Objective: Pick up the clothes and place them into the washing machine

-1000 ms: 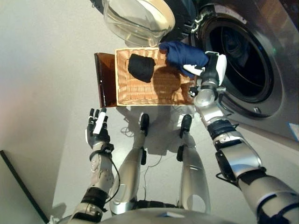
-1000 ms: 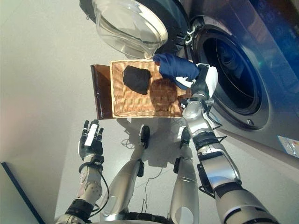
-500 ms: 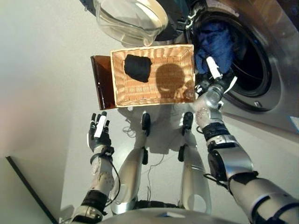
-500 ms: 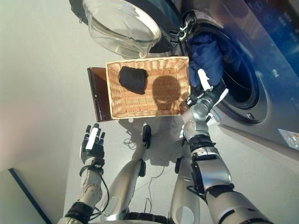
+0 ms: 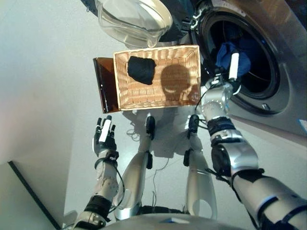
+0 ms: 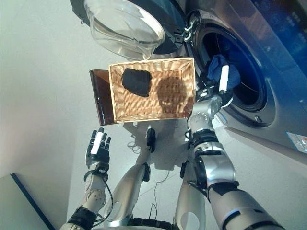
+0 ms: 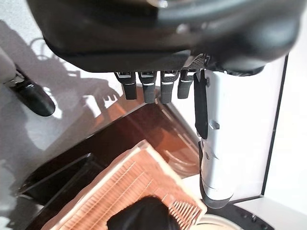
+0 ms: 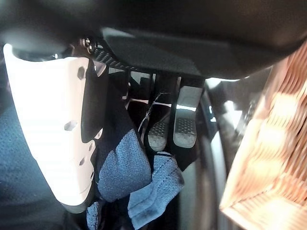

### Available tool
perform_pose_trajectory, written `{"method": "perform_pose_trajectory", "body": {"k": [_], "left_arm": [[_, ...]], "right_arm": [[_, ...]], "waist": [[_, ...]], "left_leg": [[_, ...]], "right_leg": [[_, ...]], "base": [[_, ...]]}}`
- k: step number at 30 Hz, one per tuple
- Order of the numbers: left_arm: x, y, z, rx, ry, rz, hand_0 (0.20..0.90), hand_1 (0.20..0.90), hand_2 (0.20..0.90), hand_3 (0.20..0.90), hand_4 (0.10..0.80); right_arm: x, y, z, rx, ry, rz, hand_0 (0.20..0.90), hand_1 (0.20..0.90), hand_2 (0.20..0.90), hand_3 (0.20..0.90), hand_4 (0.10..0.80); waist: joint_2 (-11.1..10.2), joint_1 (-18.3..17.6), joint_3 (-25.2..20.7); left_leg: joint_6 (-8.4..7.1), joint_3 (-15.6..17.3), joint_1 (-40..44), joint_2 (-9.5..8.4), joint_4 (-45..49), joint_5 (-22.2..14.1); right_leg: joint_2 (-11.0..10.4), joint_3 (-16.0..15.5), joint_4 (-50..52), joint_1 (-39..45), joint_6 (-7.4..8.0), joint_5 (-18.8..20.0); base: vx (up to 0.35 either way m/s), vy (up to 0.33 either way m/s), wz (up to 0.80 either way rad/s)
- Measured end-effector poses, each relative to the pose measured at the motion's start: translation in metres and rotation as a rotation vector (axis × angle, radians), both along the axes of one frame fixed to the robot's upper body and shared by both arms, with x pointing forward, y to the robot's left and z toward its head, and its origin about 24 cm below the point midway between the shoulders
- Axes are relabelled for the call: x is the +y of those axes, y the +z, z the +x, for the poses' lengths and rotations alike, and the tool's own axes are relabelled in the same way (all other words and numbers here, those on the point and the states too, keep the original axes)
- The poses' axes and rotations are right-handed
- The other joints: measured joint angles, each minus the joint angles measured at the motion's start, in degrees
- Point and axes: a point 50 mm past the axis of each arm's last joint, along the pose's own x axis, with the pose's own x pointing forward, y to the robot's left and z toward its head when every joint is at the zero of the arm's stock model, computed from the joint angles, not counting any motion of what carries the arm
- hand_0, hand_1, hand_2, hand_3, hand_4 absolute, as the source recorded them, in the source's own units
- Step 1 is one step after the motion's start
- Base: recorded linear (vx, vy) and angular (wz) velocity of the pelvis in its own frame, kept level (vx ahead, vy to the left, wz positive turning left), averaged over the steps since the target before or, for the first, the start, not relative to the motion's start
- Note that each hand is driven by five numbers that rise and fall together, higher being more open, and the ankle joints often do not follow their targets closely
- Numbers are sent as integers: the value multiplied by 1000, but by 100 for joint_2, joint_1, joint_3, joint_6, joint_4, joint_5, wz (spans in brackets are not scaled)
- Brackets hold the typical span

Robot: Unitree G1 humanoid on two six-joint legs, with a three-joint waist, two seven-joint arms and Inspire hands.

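Washer mouth (image 5: 242, 57): wide open, but partly filled by the right hand (image 5: 229, 76) and the blue cloth (image 5: 229, 53) at the front edge.
Door (image 5: 134, 19): swung out above the basket (image 5: 158, 98), blocking the far side.
Basket: open on top, black cloth (image 5: 141, 69) in one corner, the rest bare.
Floor (image 5: 48, 86): free around the left hand (image 5: 104, 139).

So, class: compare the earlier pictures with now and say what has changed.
The right robot hand carried the blue garment from above the wicker basket into the washing machine drum, still pinching it. The black garment and open left robot hand stayed put.
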Motion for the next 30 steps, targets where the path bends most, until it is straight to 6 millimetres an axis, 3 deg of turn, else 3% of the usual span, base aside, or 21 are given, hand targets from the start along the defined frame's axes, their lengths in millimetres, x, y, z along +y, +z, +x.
{"method": "perform_pose_trajectory", "body": {"k": [4, 11, 15, 28, 29, 30], "left_arm": [[-1, 0, 0, 1, -1, -13, 900, 900, 900, 900, 800], [0, -2, -2, -5, -13, -14, 900, 900, 900, 900, 800], [0, -5, -5, 10, -20, -14, 900, 900, 900, 900, 800], [-8, -9, -10, 20, -68, -14, 900, 900, 900, 900, 800], [-8, -9, -10, 20, -68, -14, 900, 900, 900, 900, 800], [-8, -9, -11, 21, -68, -14, 900, 900, 900, 900, 800]], "right_arm": [[-14, 14, 4, -19, -26, 31, 200, 200, 200, 200, 300], [-61, 45, -1, -58, -142, 69, 200, 200, 200, 200, 300], [-80, 74, -4, -132, -183, 103, 200, 200, 200, 200, 300], [-98, 72, -12, -150, -246, 195, 200, 200, 200, 200, 300], [-99, 72, -12, -149, -249, 195, 708, 708, 708, 708, 663], [-99, 72, -12, -150, -249, 195, 900, 900, 900, 900, 800]], "waist": [[9, 10, -6], [40, 147, -26], [72, 154, -47], [334, 275, -225], [338, 279, -228], [338, 279, -228]], "left_leg": [[5, 1, 0, -6, 0, -3], [10, -8, 4, -42, 1, -2], [24, 0, 4, -94, 1, 8], [32, -42, -2, -171, -1, -21], [35, -39, -3, -180, -1, -24], [37, -38, -5, -183, -1, -25]], "right_leg": [[-6, -1, -6, 3, -23, 19], [-41, -3, -20, 18, -7, 33], [-91, 0, -94, 47, 50, 74], [-163, -3, -216, 112, 94, 113], [-172, -3, -223, 112, 103, 119], [-176, -3, -228, 113, 119, 129]], "base": [[0, 0, 0], [0, 0, 0], [4, 1, 1], [0, 0, 0], [0, 0, 0], [0, 0, 0]]}}
